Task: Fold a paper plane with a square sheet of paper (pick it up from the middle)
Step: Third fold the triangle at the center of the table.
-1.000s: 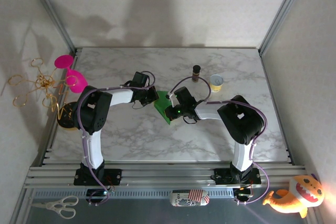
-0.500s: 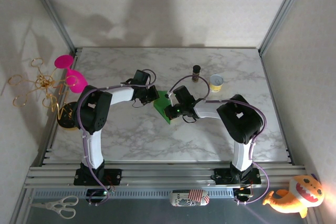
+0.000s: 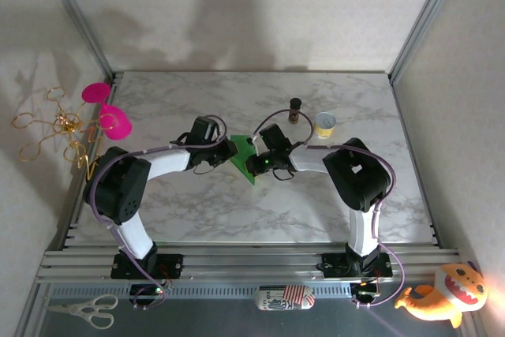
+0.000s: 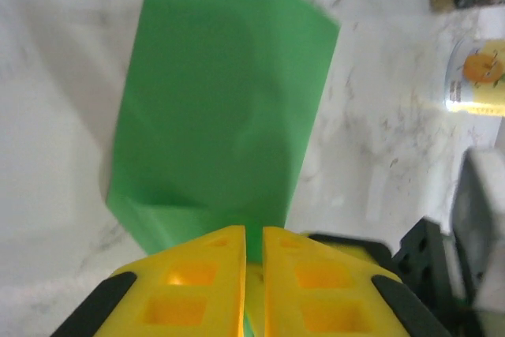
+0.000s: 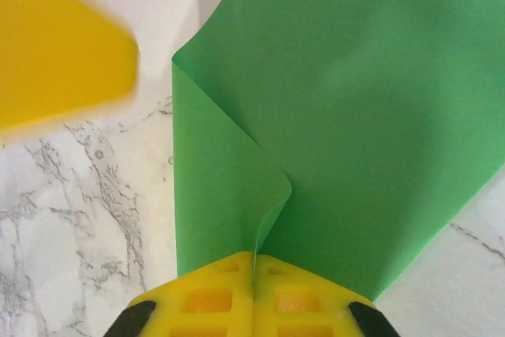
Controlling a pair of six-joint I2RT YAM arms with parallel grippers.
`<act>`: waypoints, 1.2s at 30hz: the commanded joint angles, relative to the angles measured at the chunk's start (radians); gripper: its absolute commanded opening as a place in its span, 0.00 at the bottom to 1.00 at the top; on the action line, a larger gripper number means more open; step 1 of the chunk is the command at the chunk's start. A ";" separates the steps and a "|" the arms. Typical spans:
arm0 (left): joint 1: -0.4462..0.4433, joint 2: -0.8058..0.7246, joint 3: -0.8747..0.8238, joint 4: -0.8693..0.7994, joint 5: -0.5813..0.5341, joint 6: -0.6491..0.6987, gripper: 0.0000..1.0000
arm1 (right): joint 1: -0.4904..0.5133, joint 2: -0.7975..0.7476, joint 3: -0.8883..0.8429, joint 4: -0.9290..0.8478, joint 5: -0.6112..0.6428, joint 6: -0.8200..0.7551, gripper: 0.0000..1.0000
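**Sheet held mid-counter between both arms, fold in progress.**
Your right fingers (image 5: 213, 274) clench a raised fold of the sheet of paper (image 3: 241, 157), probably pinning it to the counter (image 3: 189, 211) while the crease forms. Your left fingers (image 4: 205, 254) stand a slit apart over its edge; you cannot tell whether they grip. Since a second ago the left elbow has swung outward, and the right arm has barely moved.

counter (image 3: 197, 203): white-grey marble look
little dark bottle (image 3: 295, 109): standing upright toward the back
yellow-white can (image 3: 325, 124): just beside the bottle
pink cups (image 3: 117, 124): off the left edge
scissors (image 3: 83, 311): front left
plush shark (image 3: 442, 293): front right
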 commanded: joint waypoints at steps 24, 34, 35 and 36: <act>-0.026 0.085 -0.095 0.165 0.024 -0.106 0.09 | -0.013 0.063 0.013 -0.112 0.032 0.017 0.04; -0.026 0.106 -0.095 0.155 0.010 -0.102 0.09 | -0.014 0.066 0.016 -0.117 0.033 0.016 0.05; -0.026 0.108 -0.095 0.152 0.009 -0.102 0.09 | -0.013 0.066 0.016 -0.117 0.033 0.018 0.05; -0.026 0.108 -0.094 0.149 0.006 -0.102 0.09 | -0.013 0.066 0.016 -0.115 0.032 0.017 0.05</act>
